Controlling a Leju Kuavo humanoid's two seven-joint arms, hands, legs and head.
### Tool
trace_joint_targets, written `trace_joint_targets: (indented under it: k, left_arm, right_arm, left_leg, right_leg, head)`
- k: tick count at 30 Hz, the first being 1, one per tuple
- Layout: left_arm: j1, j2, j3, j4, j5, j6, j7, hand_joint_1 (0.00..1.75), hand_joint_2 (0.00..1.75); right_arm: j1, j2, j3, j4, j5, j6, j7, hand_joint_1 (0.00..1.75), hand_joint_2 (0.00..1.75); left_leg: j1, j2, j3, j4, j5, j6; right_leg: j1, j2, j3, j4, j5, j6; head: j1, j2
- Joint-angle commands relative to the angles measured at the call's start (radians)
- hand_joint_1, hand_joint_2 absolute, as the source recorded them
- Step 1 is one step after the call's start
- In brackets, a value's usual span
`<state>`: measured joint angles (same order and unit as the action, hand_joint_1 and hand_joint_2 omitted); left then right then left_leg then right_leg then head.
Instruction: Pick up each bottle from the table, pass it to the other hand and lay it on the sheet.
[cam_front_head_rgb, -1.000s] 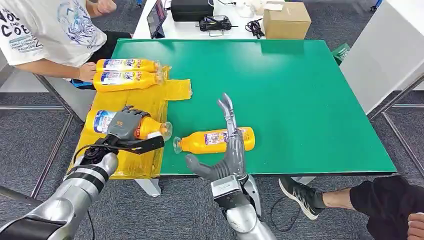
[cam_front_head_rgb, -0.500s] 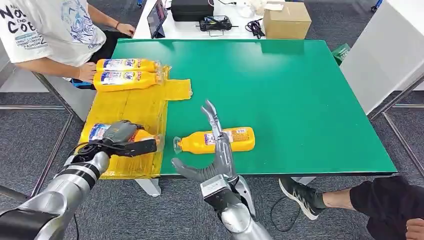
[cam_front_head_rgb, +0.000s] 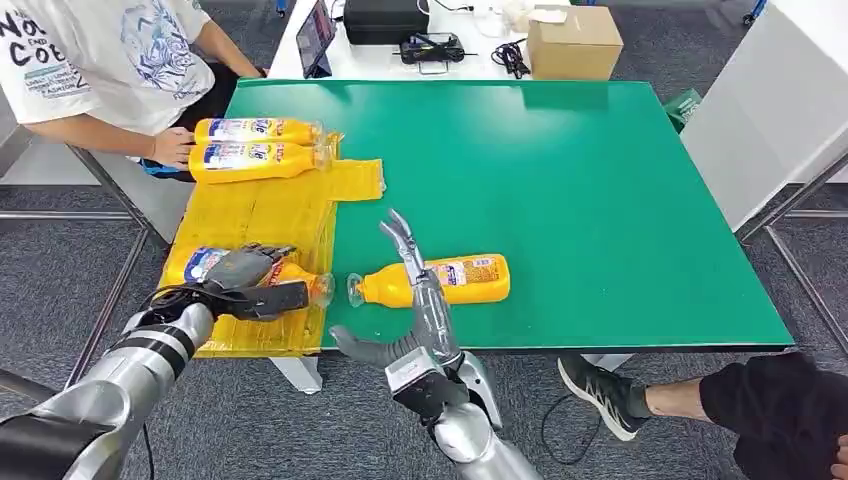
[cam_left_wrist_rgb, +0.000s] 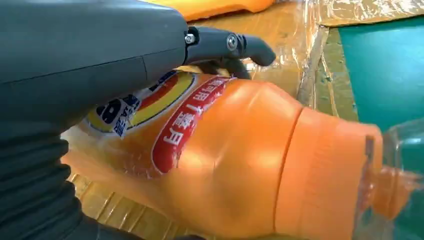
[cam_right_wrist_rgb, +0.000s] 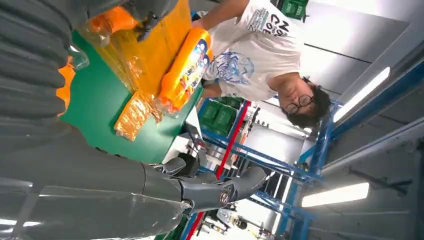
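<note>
**Left hand is open over a bottle on the sheet; right hand is spread and empty**

Your left hand (cam_front_head_rgb: 245, 272) is open over an orange bottle (cam_front_head_rgb: 262, 272) that lies on its side at the near end of the yellow sheet (cam_front_head_rgb: 265, 212), its clear cap pointing toward the green table (cam_front_head_rgb: 600, 200). In the left wrist view you see the dark fingers (cam_left_wrist_rgb: 227, 45) stretched nearly straight over the labelled body of that bottle (cam_left_wrist_rgb: 240, 165), with the crinkled sheet beneath it.

A second orange bottle (cam_front_head_rgb: 440, 280) lies on its side on the bare green table just beside the sheet's edge, its cap nearly meeting the cap of the first one. Your right hand (cam_front_head_rgb: 420, 300) stands in front of this bottle with fingers spread and straight, thumb out to the side, holding nothing; you cannot tell whether it touches the bottle.

At the far end of the sheet, two more bottles (cam_front_head_rgb: 255, 148) lie side by side, touching. A person in a white printed shirt (cam_front_head_rgb: 90, 55) sits at that corner with a hand (cam_front_head_rgb: 172, 147) resting against the bottles' bases. Behind the green table, a white desk carries a cardboard box (cam_front_head_rgb: 572, 38) and a tablet (cam_front_head_rgb: 313, 33). Another person's shoe (cam_front_head_rgb: 600, 392) and leg show on the floor near the table's front right.
</note>
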<state>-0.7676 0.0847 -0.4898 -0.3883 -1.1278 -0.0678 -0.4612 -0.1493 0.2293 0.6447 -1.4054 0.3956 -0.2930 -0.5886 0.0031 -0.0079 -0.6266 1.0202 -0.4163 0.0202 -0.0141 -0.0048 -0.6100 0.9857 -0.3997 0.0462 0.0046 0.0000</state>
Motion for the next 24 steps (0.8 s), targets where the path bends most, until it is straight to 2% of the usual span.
trace_joint_targets:
  k: [1,4,8,9,16,20,22,24]
  left_arm:
    - [0.050,-0.002,0.061,0.052,0.174,-0.149,-0.067,0.00,0.00]
    - [0.061,-0.005,0.089,0.041,0.226,-0.179,-0.087,0.00,0.00]
    - [0.061,-0.005,0.089,0.041,0.226,-0.179,-0.087,0.00,0.00]
    - [0.061,-0.005,0.089,0.041,0.226,-0.179,-0.087,0.00,0.00]
    - [0.073,-0.015,0.127,0.027,0.294,-0.179,-0.089,0.00,0.00]
    - [0.080,-0.062,0.178,-0.003,0.344,-0.046,-0.051,0.00,0.00]
    - [0.091,-0.083,0.198,-0.030,0.353,0.077,-0.052,0.00,0.00]
    - [0.110,-0.132,0.258,-0.079,0.387,0.360,-0.067,0.00,0.00]
  right_arm:
    - [-0.057,-0.012,0.032,0.107,-0.006,0.015,0.003,0.00,1.75]
    - [-0.061,-0.011,0.034,0.116,-0.009,0.017,0.002,0.00,1.75]
    - [-0.061,-0.011,0.034,0.116,-0.009,0.017,0.002,0.00,1.75]
    - [-0.061,-0.011,0.034,0.116,-0.009,0.017,0.002,0.00,1.75]
    - [-0.065,-0.010,0.034,0.125,-0.012,0.014,0.001,0.00,1.75]
    - [-0.058,-0.012,0.025,0.123,-0.001,-0.006,0.011,0.00,1.75]
    - [-0.055,-0.012,0.022,0.120,0.005,-0.008,0.016,0.00,1.75]
    - [-0.051,-0.010,0.020,0.116,0.024,-0.016,0.031,0.00,1.75]
  left_leg:
    - [0.000,0.005,0.007,-0.002,-0.001,-0.001]
    - [0.000,0.004,0.011,-0.003,-0.002,-0.001]
    - [-0.001,0.001,0.009,-0.002,-0.001,0.000]
    - [0.000,0.004,0.013,-0.004,-0.002,-0.001]
    - [0.000,0.002,0.012,-0.002,-0.001,-0.001]
    - [-0.001,0.000,0.011,-0.002,-0.001,0.000]
    - [-0.001,0.000,0.012,-0.002,-0.001,0.000]
    - [0.000,0.000,0.012,-0.002,-0.001,0.000]
  right_leg:
    - [0.000,0.004,0.005,-0.002,0.000,-0.001]
    - [0.000,0.004,0.010,-0.003,-0.001,-0.002]
    - [-0.001,0.001,0.008,-0.002,0.000,-0.001]
    - [0.000,0.004,0.012,-0.004,0.000,-0.003]
    - [0.000,0.002,0.011,-0.002,0.000,-0.001]
    - [-0.001,0.000,0.011,-0.002,-0.001,-0.001]
    - [0.000,-0.001,0.011,-0.002,-0.001,-0.001]
    - [0.000,-0.001,0.012,-0.003,-0.001,-0.001]
  head:
    - [0.000,0.000]
    - [0.000,0.000]
    - [0.000,0.000]
    - [0.000,0.000]
    - [-0.001,0.000]
    - [-0.001,0.000]
    - [0.000,0.000]
    - [0.000,0.000]
